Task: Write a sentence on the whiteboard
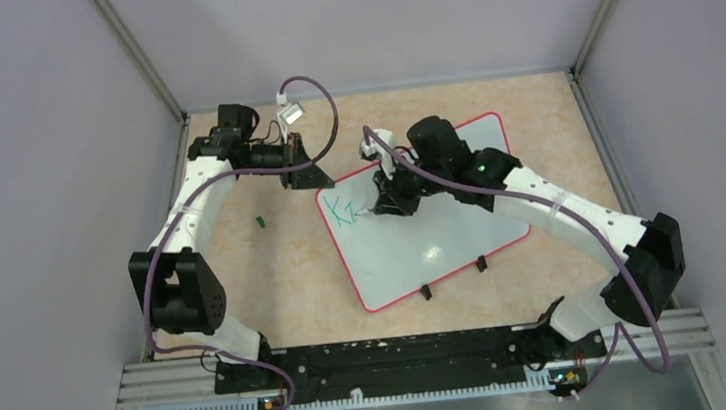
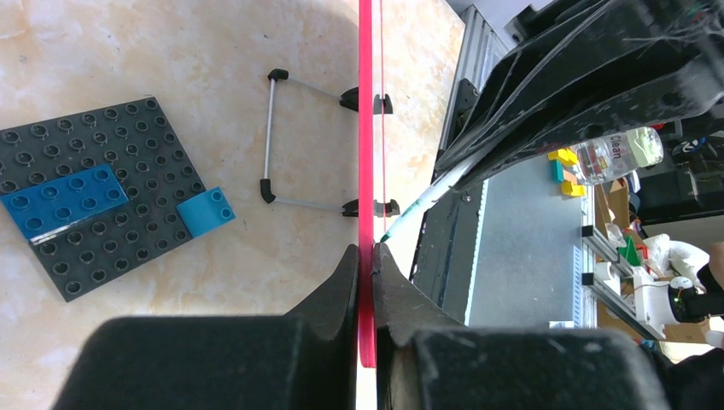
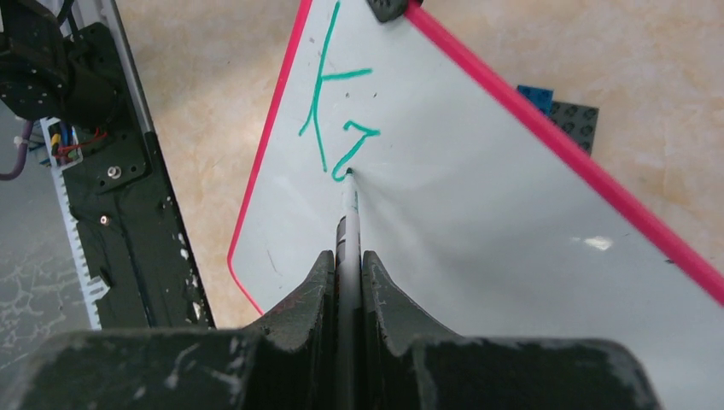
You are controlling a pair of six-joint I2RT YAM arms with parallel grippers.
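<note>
Right tool (image 3: 347, 256) pinches the marker (image 3: 348, 209), tip touching the whiteboard (image 1: 443, 247) just ahead of its fingers, working the second letter. Left tool (image 2: 367, 256) is clamped on the whiteboard's red edge. The sentence (image 3: 331, 94) shows only a "K" and a squiggle, so nearly everything remains.

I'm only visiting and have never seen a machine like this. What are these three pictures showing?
Two robot arms are bolted at the edge of a table. One picture looks down from above; the other two come from cameras on each wrist. The left hand pinches the red rim of a whiteboard, steadying it. The right hand grips a marker with its tip on the board, where teal letters have begun. Behind the board lies a grey studded plate with blue bricks.
</note>
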